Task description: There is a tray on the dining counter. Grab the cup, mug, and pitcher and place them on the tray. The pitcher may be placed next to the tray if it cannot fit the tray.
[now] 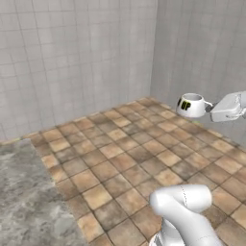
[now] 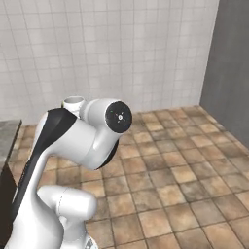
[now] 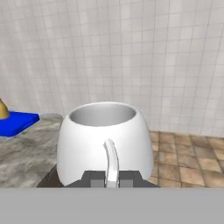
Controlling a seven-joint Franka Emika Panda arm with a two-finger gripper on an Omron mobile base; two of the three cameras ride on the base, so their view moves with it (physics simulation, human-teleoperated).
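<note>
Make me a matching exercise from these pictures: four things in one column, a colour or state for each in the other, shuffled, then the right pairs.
Things:
1. mug
2. tray
3. dining counter
4. floor

Colour or state:
A. bright blue, lying on the stone top
B. brown and tan tiles
C. white, held up in the air by its handle in the shut jaws
D. grey marbled stone

Pairs: 1-C, 2-A, 3-D, 4-B

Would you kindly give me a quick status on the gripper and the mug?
Gripper shut on the mug handle. Mug upright, carried above the floor. Tray on the dining counter off to one side. Nothing in the way.
</note>
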